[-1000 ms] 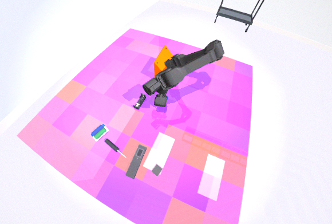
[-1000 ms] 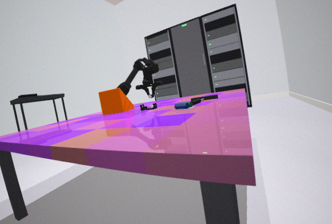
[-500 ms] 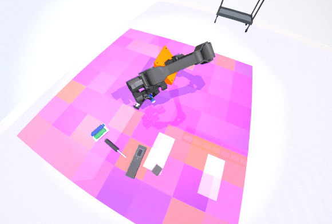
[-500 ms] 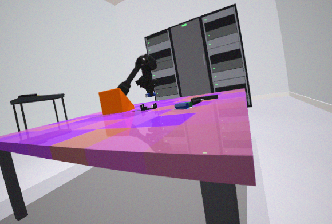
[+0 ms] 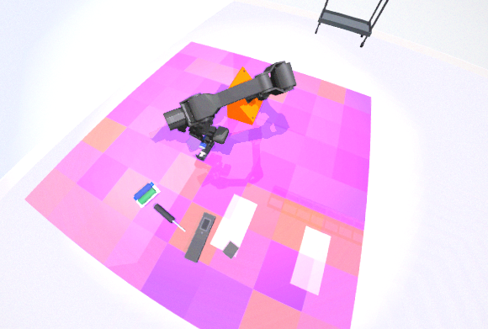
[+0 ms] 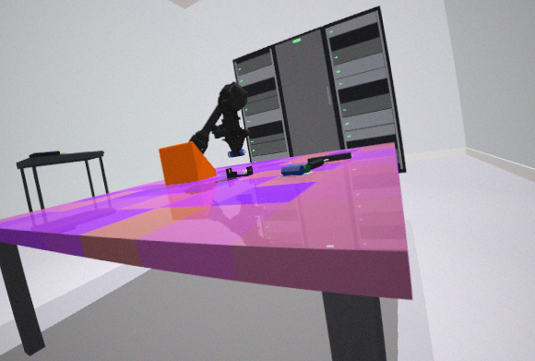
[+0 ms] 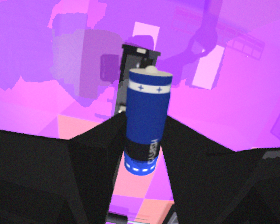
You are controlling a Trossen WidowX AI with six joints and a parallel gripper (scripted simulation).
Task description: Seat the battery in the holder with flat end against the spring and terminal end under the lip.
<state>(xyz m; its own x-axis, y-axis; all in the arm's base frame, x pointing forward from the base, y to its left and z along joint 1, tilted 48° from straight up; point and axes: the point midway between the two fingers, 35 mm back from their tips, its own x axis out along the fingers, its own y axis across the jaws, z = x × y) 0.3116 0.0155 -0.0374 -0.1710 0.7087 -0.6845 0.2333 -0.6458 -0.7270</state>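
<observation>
Your claw (image 7: 145, 183) is clamped on the blue cylindrical battery (image 7: 147, 119), hovering above the black holder (image 6: 239, 172) at 12 o'clock; seating and release remain.

A low view across a glossy pink and purple table (image 6: 286, 217); far along it a dark robot arm (image 6: 217, 120) reaches over an orange wedge-shaped block (image 6: 184, 162); its gripper (image 6: 236, 151) points down, closed on a blue battery (image 6: 237, 153) held above the small black holder (image 6: 240, 171) on the tabletop; right of the holder lie a blue and green pair of cylinders (image 6: 295, 170) and a dark screwdriver (image 6: 318, 161); grey server cabinets (image 6: 318, 92) stand behind; a small dark side table (image 6: 62, 162) stands far left.
</observation>
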